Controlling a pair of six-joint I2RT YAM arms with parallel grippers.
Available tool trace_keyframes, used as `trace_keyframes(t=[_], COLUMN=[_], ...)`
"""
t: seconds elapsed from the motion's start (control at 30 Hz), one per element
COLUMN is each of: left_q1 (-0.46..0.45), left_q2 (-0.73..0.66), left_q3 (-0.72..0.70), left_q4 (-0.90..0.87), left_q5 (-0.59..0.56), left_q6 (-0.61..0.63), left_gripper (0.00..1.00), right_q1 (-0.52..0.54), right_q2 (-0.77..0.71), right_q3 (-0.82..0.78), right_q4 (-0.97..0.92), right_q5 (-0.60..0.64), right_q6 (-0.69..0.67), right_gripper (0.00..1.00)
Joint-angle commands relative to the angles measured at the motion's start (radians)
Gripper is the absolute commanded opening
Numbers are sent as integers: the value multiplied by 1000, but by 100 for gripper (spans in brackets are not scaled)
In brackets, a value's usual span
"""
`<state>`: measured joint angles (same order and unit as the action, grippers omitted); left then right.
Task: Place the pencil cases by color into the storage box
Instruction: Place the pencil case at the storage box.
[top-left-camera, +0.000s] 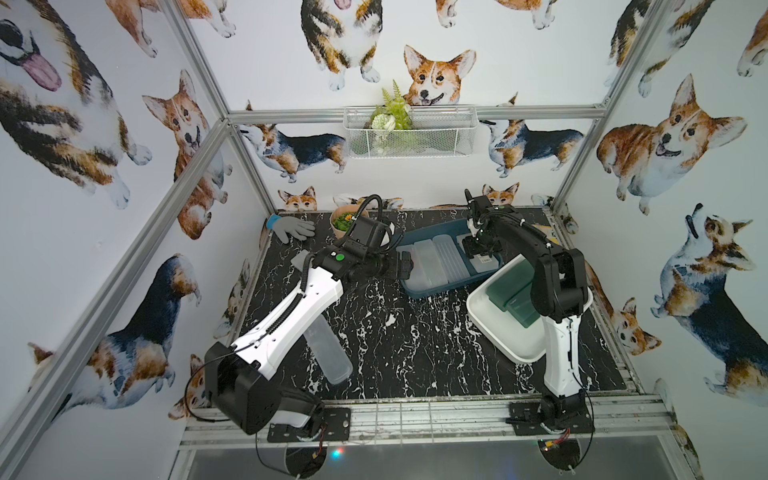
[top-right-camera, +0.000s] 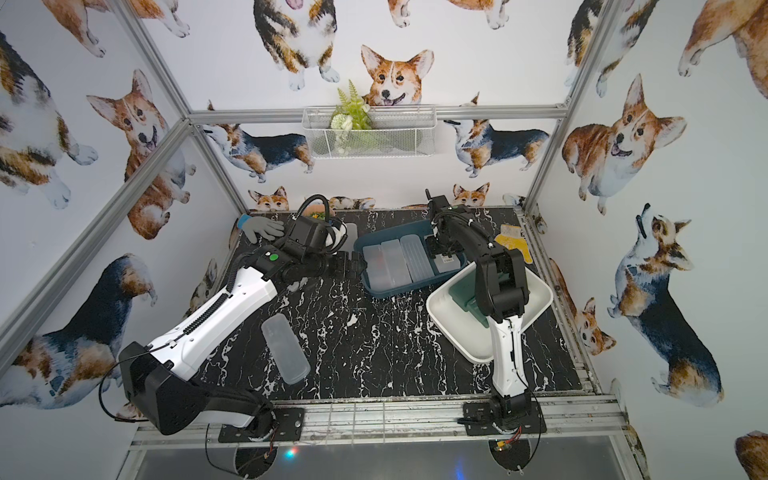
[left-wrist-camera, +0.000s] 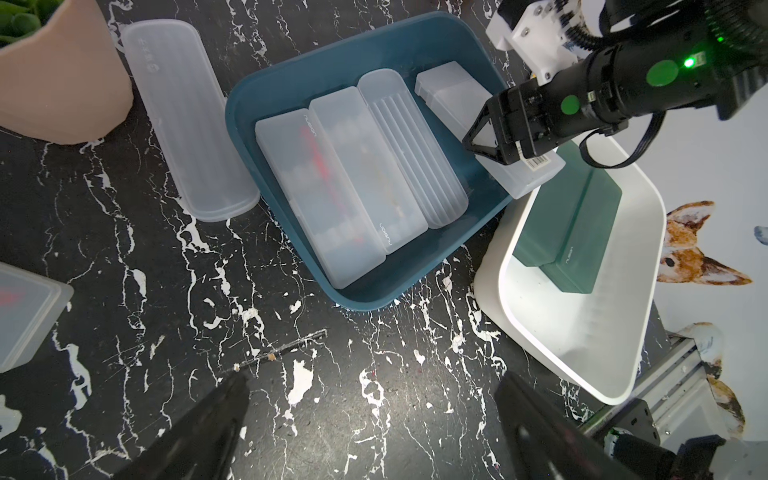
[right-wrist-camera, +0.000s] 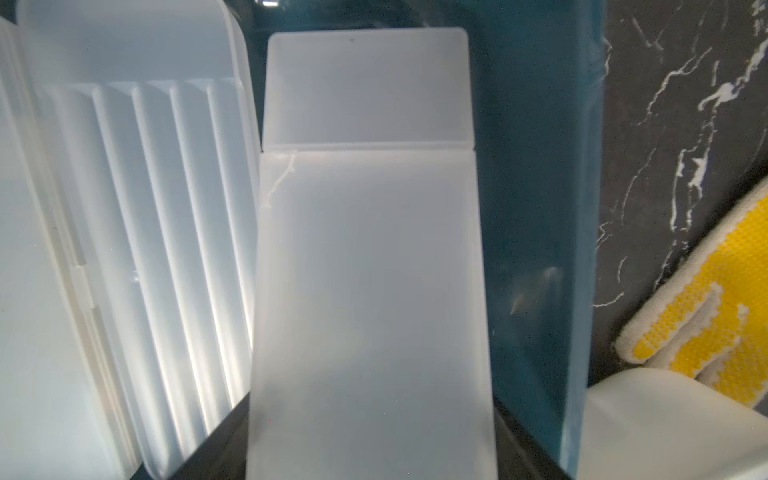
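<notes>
A dark blue storage box (top-left-camera: 432, 291) (left-wrist-camera: 291, 79) holds three frosted white pencil cases (left-wrist-camera: 353, 178) lying side by side. My right gripper (top-left-camera: 480, 249) (right-wrist-camera: 370, 436) is shut on a fourth frosted pencil case (left-wrist-camera: 453, 93) (right-wrist-camera: 370, 291), which is tilted with its far end down in the box's free end. A white storage box (top-left-camera: 498, 332) (left-wrist-camera: 540, 332) beside it holds dark green pencil cases (top-left-camera: 513, 291) (left-wrist-camera: 569, 232). My left gripper (top-left-camera: 405, 266) (left-wrist-camera: 372, 382) hangs open and empty over bare table just left of the blue box.
Loose frosted cases lie on the table: one (top-left-camera: 328, 353) near the left arm's base, one (left-wrist-camera: 187, 124) by the peach plant pot (left-wrist-camera: 58, 79), one (left-wrist-camera: 25, 316) at the picture's edge. A grey glove (top-left-camera: 291, 228) lies back left, a yellow glove (top-right-camera: 515, 243) back right.
</notes>
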<state>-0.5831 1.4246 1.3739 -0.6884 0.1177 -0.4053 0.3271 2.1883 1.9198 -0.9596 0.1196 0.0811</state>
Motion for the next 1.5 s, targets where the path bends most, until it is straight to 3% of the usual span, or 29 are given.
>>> trace_keyframes(t=[0.0, 0.37, 1.13, 1.47], left_q1=[0, 1, 0, 0], left_q2=[10, 42, 4, -54], left_q3=[15, 65, 26, -36], left_q4=[-9, -45, -31, -8], left_q5=[-4, 3, -21, -52], left_q6=[-13, -3, -65, -136], left_gripper=[95, 95, 95, 95], right_q1=[-3, -3, -3, -3], right_q2=[13, 23, -34, -4], right_q3=[16, -10, -252, -230], right_q4=[30, 104, 360, 354], right_q5=[20, 27, 43, 23], right_q6=[-29, -23, -5, 5], right_gripper=[60, 60, 62, 74])
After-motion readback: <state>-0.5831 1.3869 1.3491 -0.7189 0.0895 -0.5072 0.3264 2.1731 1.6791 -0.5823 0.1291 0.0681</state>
